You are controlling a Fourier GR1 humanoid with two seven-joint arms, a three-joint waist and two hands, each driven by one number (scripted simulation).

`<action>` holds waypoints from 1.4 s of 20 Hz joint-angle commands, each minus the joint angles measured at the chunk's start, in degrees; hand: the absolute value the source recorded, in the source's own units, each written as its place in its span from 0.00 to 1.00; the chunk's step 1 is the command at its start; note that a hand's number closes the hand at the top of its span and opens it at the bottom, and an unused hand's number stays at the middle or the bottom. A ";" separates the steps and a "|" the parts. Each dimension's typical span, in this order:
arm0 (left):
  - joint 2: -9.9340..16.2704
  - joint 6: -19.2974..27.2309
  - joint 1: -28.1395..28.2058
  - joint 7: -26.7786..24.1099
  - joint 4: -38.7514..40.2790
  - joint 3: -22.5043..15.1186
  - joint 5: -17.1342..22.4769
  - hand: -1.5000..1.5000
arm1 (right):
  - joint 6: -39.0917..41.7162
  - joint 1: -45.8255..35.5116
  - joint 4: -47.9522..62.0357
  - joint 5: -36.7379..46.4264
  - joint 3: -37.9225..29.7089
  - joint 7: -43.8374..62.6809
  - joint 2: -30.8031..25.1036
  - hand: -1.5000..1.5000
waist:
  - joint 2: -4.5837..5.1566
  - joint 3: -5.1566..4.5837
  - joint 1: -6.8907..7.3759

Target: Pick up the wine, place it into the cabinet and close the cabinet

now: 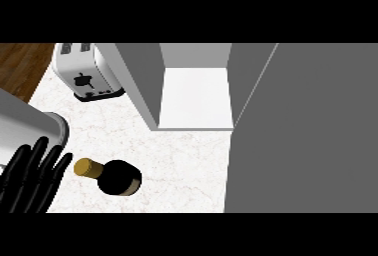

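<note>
We see the wine (118,177) upright on the counter (177,155), just beside our left hand (29,177), fingers straight and holding nothing; we judge it heavy, rigid, slick, breakable, best grasped around the dark body below the cork; the cabinet (196,100) stands open.

You had a white marbled counter (177,150) under everything, its pale veined top running from the left edge to the grey cabinet door at the right. On it stood a dark wine bottle (118,177) with a tan cork cap, near the front left. A silver toaster (87,70) sat at the back left, close to the counter's edge, where brown wood floor (18,65) showed. The open white cabinet (196,97) rested on the counter at the back centre.
</note>
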 commanded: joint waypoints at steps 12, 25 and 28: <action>3.01 -16.26 -1.00 -10.40 19.51 17.48 21.25 0.00 | -0.99 -1.52 -5.30 -1.33 0.03 5.37 0.85 0.00 | 0.12 0.02 0.02; -2.48 -17.18 -1.99 -22.25 32.36 14.64 9.02 0.00 | -0.06 0.03 -7.88 0.43 1.78 6.48 2.64 0.00 | 0.08 0.07 -0.14; 1.47 -21.73 -0.38 -21.84 32.22 20.01 15.49 0.00 | -1.42 -5.81 -9.53 -3.60 -3.33 13.01 0.38 0.00 | 0.04 0.04 0.15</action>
